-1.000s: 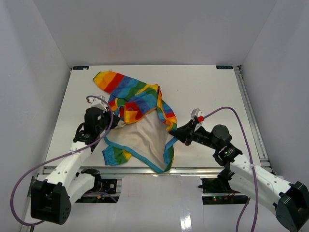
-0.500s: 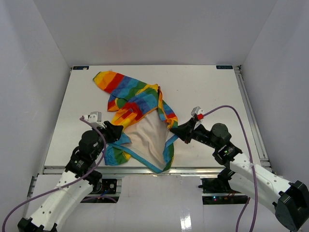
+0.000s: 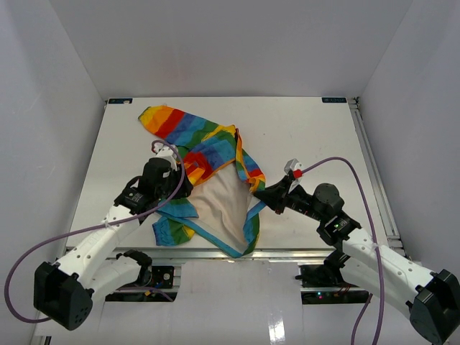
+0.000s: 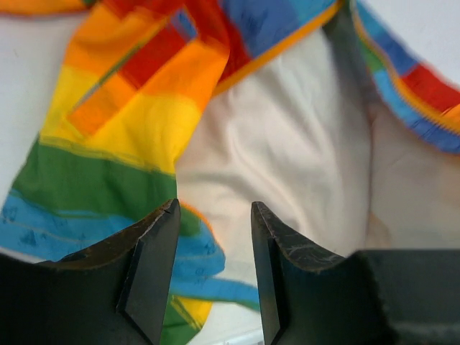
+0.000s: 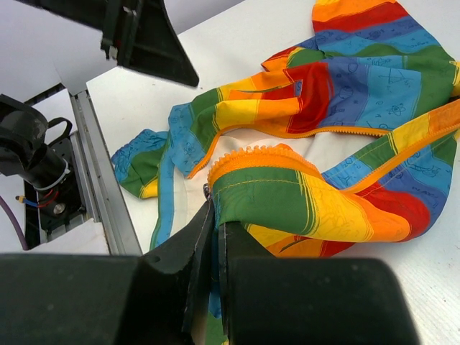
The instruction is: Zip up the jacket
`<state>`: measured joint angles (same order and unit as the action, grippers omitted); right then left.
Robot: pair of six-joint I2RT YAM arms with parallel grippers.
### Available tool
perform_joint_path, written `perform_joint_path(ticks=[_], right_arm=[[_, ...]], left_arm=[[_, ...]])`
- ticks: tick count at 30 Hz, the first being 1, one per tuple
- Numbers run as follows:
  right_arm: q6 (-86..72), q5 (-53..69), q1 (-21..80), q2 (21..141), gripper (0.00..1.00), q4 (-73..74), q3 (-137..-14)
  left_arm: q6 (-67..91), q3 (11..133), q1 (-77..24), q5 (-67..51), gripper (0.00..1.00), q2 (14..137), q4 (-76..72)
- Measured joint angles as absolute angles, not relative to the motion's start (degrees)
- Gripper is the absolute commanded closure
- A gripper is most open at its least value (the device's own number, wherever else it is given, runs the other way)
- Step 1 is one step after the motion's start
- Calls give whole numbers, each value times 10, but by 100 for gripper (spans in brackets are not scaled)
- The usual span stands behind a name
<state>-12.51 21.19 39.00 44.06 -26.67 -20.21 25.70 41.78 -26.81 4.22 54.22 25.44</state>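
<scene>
Jacket (image 3: pixel 203 138), rumpled soft rainbow stripes, white lining (image 3: pixel 219 205), right pincer (image 5: pixel 213 215) clenched on it, left pincer (image 4: pixel 213 210) released.

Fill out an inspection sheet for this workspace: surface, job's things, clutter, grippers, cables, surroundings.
Surface: white table, flat, with a metal rail along its right side.
Job's things: jacket unzipped, spread open with the white lining up, one sleeve reaching far left.
Clutter: nothing seen.
Grippers: left gripper open, over the jacket's left front edge; right gripper shut on the right front edge beside the zipper teeth.
Cables: purple cables, one along each arm.
Surroundings: plain white walls on three sides.
</scene>
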Motion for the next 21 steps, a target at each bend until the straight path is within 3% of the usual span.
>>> perform_joint_path(ticks=[6, 11, 21], right_arm=[[-125, 212, 390, 434, 92, -266, -202], [-124, 210, 390, 434, 92, -266, -202], [-124, 204, 390, 434, 92, -266, -202]], left_arm=[[281, 405, -268, 8, 39, 535, 314], [312, 400, -268, -24, 42, 493, 323], [355, 388, -291, -1, 42, 560, 335]])
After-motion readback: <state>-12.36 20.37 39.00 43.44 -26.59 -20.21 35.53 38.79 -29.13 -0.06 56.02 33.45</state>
